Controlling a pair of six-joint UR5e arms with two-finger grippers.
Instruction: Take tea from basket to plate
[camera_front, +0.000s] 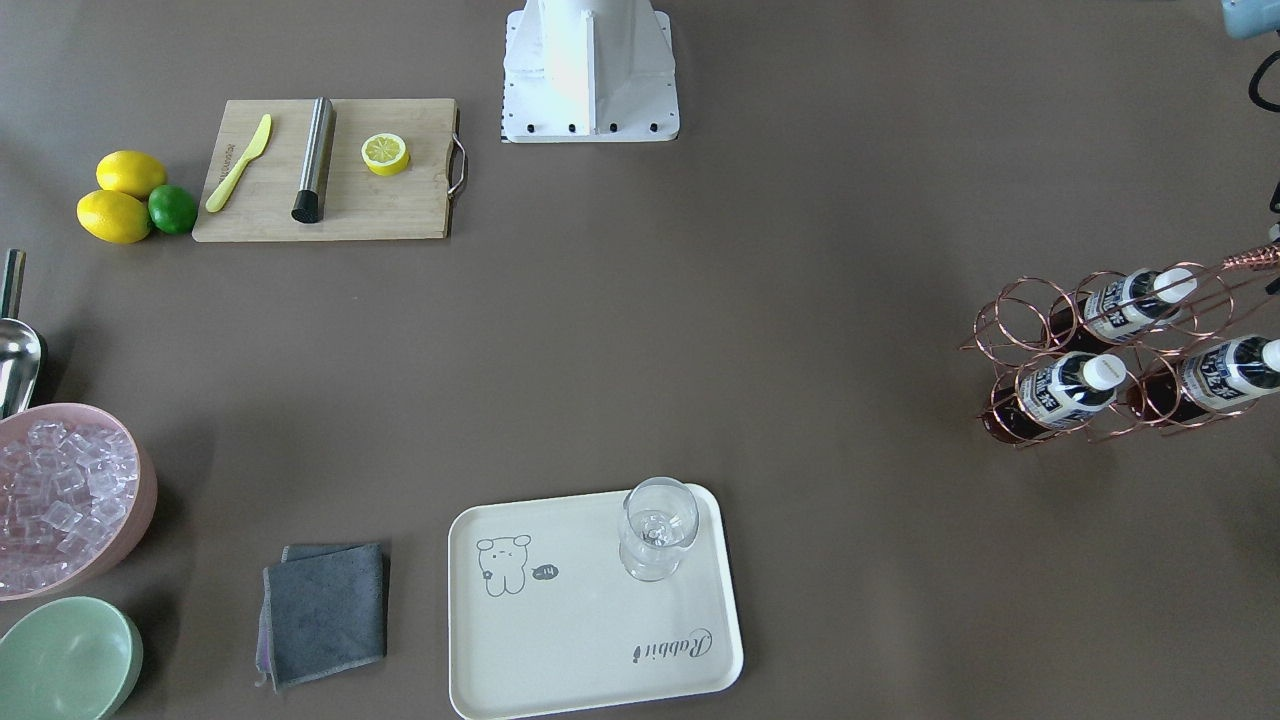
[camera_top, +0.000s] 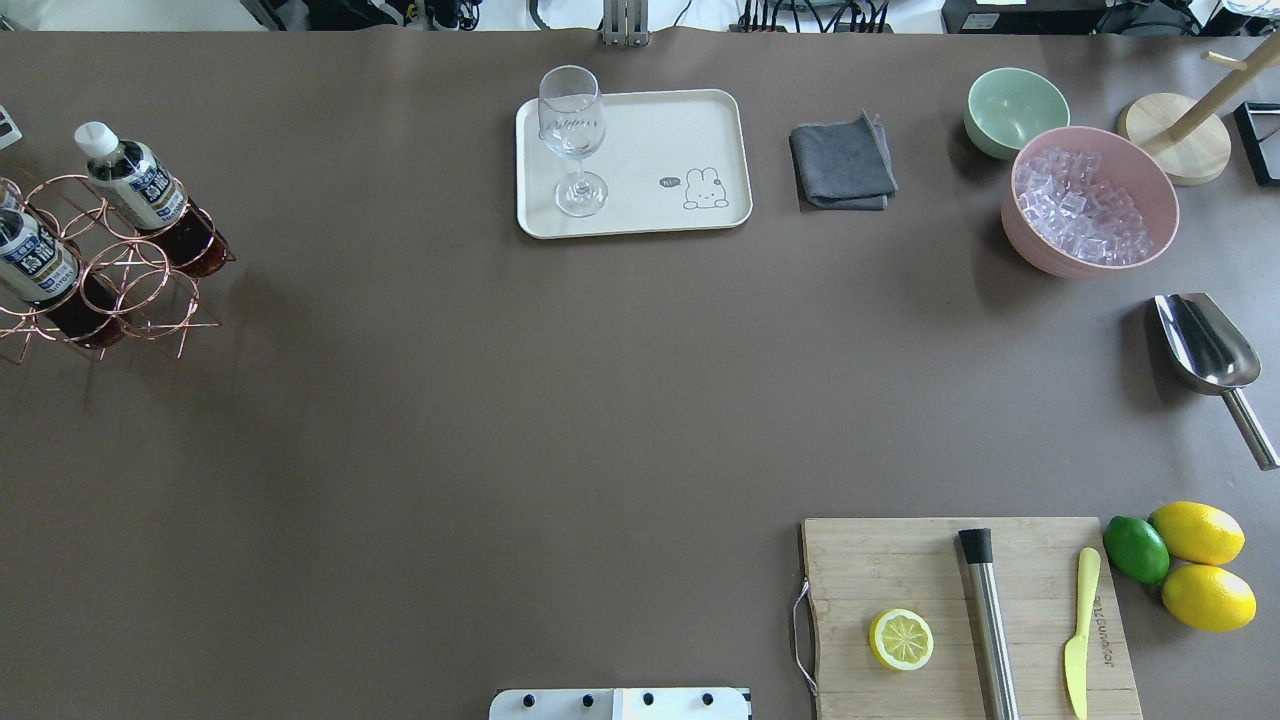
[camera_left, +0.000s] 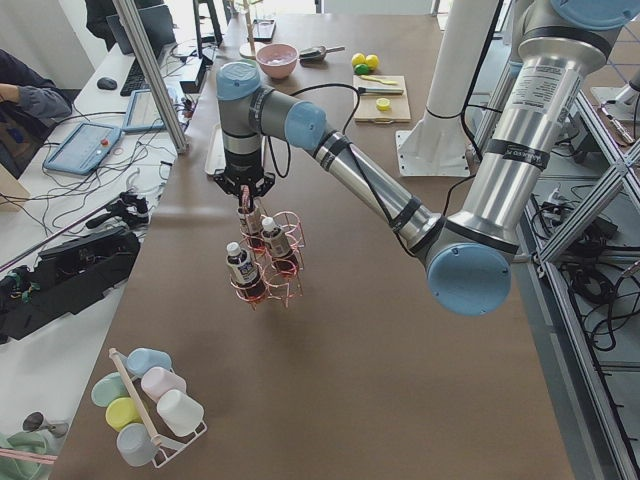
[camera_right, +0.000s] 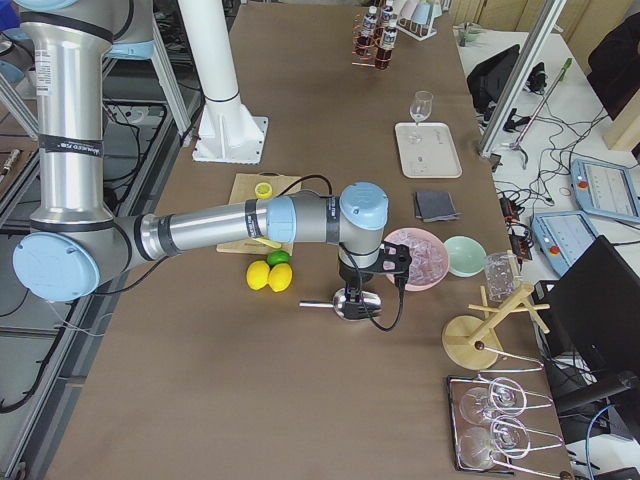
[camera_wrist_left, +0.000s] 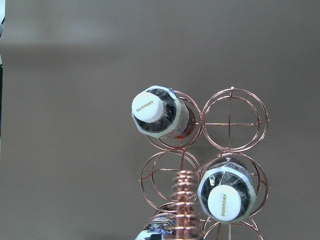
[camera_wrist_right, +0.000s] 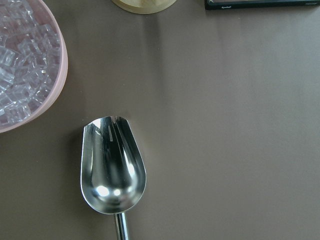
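The copper wire basket (camera_front: 1010, 320) is at the table's left end and holds three tea bottles (camera_front: 1135, 303) (camera_front: 1070, 390) (camera_front: 1225, 372) with white caps. It also shows in the overhead view (camera_top: 130, 290) and from above in the left wrist view (camera_wrist_left: 235, 120), with its coiled handle (camera_wrist_left: 185, 205). The cream plate (camera_front: 580, 640) lies at the far middle edge with a wine glass (camera_front: 655, 525) on it. My left gripper (camera_left: 245, 198) is at the basket's handle; I cannot tell if it is open. My right gripper (camera_right: 357, 285) hovers over a steel scoop (camera_right: 345, 303); I cannot tell its state.
A pink bowl of ice (camera_top: 1090, 200), a green bowl (camera_top: 1015, 110), a grey cloth (camera_top: 843, 162) and the scoop (camera_top: 1205, 345) lie on the right. A cutting board (camera_top: 900, 570) with a half lemon, muddler and knife sits front right, beside lemons and a lime.
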